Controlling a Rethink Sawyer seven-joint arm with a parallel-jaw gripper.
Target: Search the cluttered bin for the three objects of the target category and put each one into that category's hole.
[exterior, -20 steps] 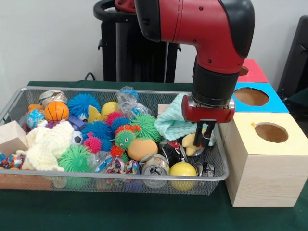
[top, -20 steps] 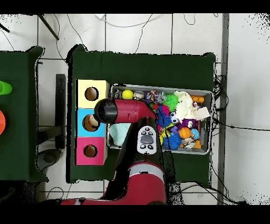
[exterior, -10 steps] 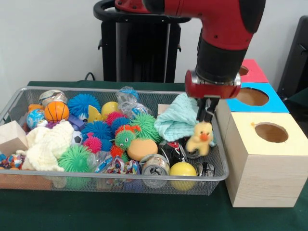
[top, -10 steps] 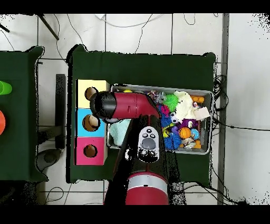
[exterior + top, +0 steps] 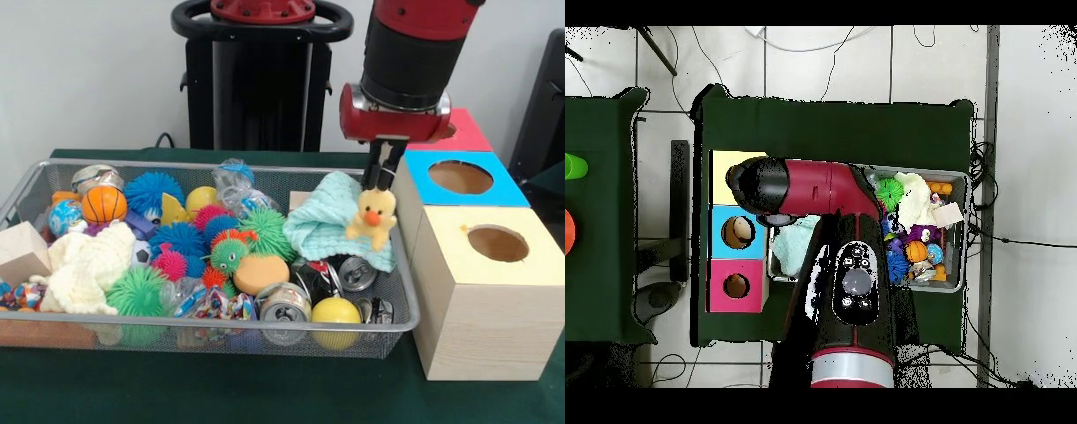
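Front view: the hand (image 5: 380, 177) is clenched on a small yellow plush duck (image 5: 372, 217), dangling above the silver wire-mesh bin (image 5: 212, 325), higher than half a second ago. It hangs by its head, so a swing could shake it loose. The red-faced wooden box's round hole (image 5: 446, 130) sits behind the hand. Overhead view: the arm hides hand and duck; that hole (image 5: 736, 286) lies beside it, unobstructed.
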